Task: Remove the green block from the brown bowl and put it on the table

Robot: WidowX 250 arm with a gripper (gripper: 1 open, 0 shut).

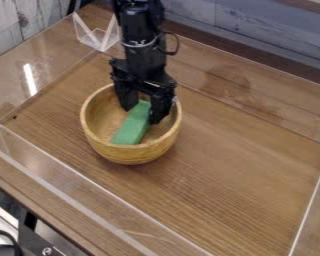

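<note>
The green block (132, 127) lies slanted inside the brown bowl (103, 145), its upper end leaning toward the bowl's far rim. My gripper (144, 103) points straight down over the far part of the bowl, open, its two black fingers standing on either side of the block's upper end. Nothing is gripped; the block rests on the bowl's inner wall. The bowl stands on the table (243, 160), left of its middle.
Clear acrylic walls (149, 225) run along the table's front, left and right edges. A darker patch (227, 88) marks the wood behind and to the right of the bowl. Bare tabletop lies to the right of the bowl.
</note>
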